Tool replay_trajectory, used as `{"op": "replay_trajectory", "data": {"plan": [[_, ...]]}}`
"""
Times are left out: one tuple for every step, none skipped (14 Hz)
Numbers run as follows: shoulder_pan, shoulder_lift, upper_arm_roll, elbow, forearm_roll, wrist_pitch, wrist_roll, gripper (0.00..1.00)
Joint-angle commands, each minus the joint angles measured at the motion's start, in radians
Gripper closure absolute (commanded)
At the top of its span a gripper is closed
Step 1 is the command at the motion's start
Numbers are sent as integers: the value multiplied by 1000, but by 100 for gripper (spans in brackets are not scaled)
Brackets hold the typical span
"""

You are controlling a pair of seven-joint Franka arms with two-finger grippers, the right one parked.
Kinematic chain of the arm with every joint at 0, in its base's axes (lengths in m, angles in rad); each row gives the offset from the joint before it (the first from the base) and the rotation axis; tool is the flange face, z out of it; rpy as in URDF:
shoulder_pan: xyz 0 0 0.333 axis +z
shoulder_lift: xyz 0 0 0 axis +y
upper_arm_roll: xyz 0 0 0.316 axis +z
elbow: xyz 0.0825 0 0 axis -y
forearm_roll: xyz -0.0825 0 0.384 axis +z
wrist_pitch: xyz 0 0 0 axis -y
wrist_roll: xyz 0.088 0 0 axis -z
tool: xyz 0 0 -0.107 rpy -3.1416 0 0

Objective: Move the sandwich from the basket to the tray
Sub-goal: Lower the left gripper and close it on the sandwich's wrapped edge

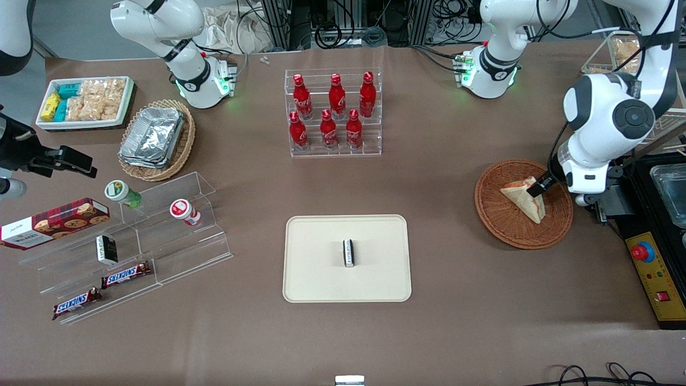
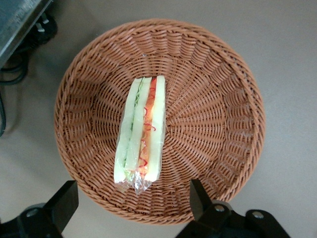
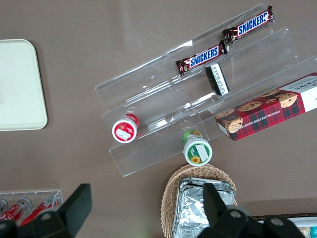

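Brown table: one sandwich [image 2: 140,136], hand [image 2: 133,206] open above.

Quick count for you: one sandwich [image 1: 524,199] in one reddish-brown basket [image 1: 504,228], with the left gripper [image 1: 537,188] well above it. One cream tray [image 1: 321,279] carrying one small black-and-white packet [image 1: 349,252]. Six red cola bottles [image 1: 336,96] in the clear rack, three per row. Two Snickers bars [image 1: 126,274], two capped cups [image 1: 185,211], one cookie box [image 1: 53,222], one more small dark packet [image 1: 106,249]. One tan basket [image 1: 182,153] of foil trays [image 1: 151,136], stack count unclear, plus one white snack bin [image 1: 86,124].
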Motion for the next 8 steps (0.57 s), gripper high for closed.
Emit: {"op": "replay_trajectory", "data": {"plan": [[3, 8, -2, -56, 21, 77, -50, 0], [4, 12, -2, -68, 21, 95, -51, 0], [6, 19, 0, -82, 21, 112, -51, 0], [6, 20, 2, -94, 21, 126, -51, 0], [7, 20, 5, -107, 21, 138, -51, 0], [7, 22, 6, -116, 21, 150, -51, 0], [9, 26, 8, -124, 21, 161, -51, 0], [9, 32, 8, -127, 21, 169, -51, 0]]}}
